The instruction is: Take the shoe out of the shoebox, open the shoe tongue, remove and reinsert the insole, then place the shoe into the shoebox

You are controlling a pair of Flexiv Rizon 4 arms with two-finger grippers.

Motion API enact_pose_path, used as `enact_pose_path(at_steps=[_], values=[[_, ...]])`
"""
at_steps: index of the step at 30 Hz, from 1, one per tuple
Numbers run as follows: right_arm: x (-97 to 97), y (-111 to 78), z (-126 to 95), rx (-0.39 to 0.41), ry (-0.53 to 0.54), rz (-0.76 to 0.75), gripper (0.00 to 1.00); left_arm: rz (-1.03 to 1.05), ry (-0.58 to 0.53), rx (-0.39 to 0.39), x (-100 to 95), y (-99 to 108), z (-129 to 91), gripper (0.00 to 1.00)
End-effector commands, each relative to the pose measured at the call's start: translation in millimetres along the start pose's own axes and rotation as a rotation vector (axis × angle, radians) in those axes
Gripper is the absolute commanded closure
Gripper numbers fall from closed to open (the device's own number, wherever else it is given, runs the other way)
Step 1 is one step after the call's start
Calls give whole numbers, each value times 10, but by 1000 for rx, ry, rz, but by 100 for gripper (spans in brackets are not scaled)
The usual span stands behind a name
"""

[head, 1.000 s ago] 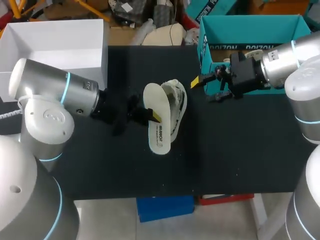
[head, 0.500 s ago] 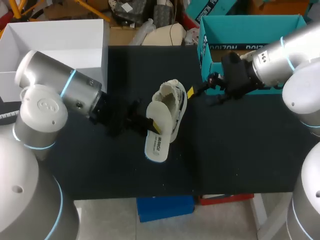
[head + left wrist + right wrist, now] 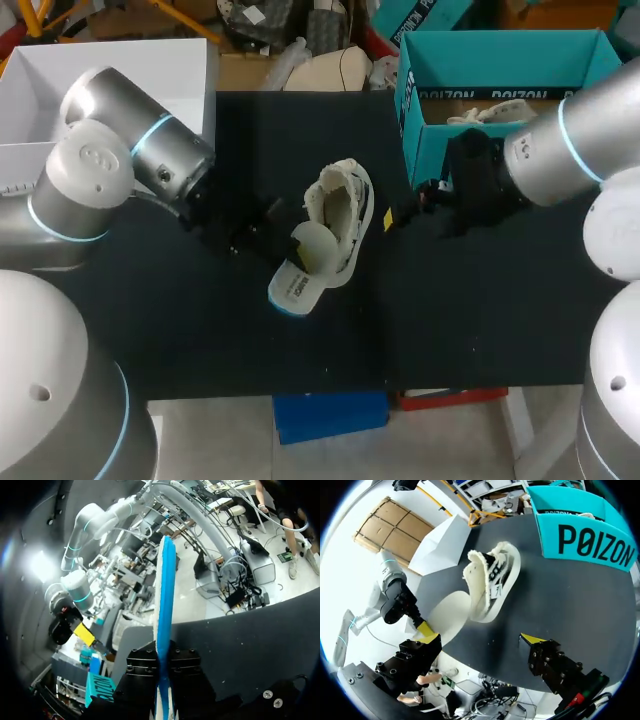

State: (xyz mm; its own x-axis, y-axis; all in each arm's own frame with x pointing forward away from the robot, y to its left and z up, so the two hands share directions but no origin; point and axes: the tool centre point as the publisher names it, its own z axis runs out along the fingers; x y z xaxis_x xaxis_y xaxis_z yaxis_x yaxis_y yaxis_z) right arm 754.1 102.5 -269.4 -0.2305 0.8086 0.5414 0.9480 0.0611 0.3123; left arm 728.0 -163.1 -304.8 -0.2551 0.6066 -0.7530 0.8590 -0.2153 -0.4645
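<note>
A cream shoe [image 3: 345, 205] lies on the black table [image 3: 200, 340] with its opening up. My left gripper [image 3: 299, 256] is shut on a white insole [image 3: 296, 275] with a blue underside, at the shoe's near-left side. In the left wrist view the insole [image 3: 165, 595] stands edge-on, clamped in that gripper [image 3: 163, 655]. My right gripper [image 3: 398, 216] hangs open just right of the shoe, holding nothing. In the right wrist view, the shoe [image 3: 492, 580] and insole [image 3: 451, 617] lie ahead of its spread fingers [image 3: 480, 639]. The teal shoebox [image 3: 440, 150] stands at the back right.
Another pale shoe [image 3: 492, 113] lies inside the teal shoebox. A white open box [image 3: 110, 85] stands at the back left, beside the table's edge. Bare black tabletop stretches along the near side and to the right.
The left gripper has swung the insole a little, from the shoe's left side toward its near-left side. The right gripper has come down and in toward the shoe's right side, staying open.
</note>
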Motion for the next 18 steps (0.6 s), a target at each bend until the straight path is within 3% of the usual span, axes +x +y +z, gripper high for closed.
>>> enact_pose_path(at_steps=[1, 9, 18], values=[[-7, -50, -41, -8, 5, 1, 0, -15, 53, 28, -44, 32, 10, 100], [-7, -50, -41, -8, 5, 1, 0, -22, 181, -29, 19, 133, -3, 100], [-7, -50, -41, -8, 5, 1, 0, -31, 235, 40, 11, 421, 105, 100]])
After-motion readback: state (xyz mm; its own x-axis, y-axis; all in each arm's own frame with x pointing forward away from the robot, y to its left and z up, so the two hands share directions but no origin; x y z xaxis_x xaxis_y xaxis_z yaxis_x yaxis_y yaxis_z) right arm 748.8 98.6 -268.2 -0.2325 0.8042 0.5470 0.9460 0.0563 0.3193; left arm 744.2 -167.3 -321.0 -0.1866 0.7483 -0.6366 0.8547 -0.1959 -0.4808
